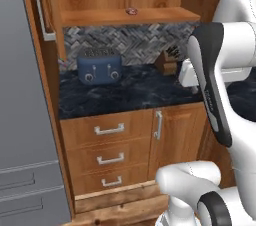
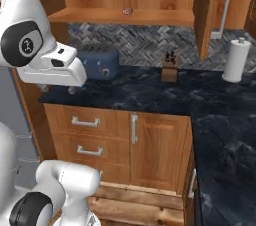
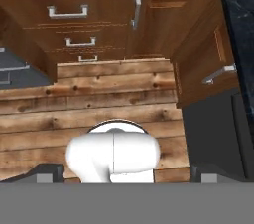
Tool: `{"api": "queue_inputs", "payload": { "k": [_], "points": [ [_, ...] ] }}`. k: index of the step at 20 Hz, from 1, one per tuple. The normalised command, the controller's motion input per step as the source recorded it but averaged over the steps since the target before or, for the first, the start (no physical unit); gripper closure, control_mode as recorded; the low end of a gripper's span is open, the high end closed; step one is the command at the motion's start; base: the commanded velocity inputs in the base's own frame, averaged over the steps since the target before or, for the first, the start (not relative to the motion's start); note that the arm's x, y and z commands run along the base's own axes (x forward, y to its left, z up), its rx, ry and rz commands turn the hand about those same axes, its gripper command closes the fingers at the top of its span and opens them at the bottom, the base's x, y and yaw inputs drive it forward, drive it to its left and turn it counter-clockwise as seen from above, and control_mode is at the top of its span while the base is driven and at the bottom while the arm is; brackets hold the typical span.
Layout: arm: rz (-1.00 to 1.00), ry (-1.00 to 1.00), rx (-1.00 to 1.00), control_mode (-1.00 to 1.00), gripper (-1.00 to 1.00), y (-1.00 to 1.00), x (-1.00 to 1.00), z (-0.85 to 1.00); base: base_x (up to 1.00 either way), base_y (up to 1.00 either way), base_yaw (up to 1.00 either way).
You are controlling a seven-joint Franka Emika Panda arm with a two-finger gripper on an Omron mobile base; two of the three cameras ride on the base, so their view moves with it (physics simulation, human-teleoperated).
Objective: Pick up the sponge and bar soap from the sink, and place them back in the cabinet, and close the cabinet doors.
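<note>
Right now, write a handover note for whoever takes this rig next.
Gripper: open, empty, pointing down at the floor in front of the lower drawers.
Bar soap: a small pinkish thing, likely the soap, lies on the cabinet shelf.
Cabinet doors: open.
Done: soap apparently shelved.
Left: shelve the sponge, then close both doors.

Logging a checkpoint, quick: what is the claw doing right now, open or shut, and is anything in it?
Claw: open, jaws wide apart, nothing between them; it points down at the wooden floor.
</note>
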Motion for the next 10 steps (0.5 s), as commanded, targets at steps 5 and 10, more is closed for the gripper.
{"api": "queue_inputs", "payload": {
  "k": [5, 10],
  "points": [
    [0.00, 0.00, 0.00, 1.00, -1.00, 0.00, 0.00, 0.00, -1.00, 0.14, -0.35],
    [0.00, 0.00, 0.00, 1.00, -1.00, 0.00, 0.00, 0.00, -0.79, 0.00, -0.62]
  ]
}}
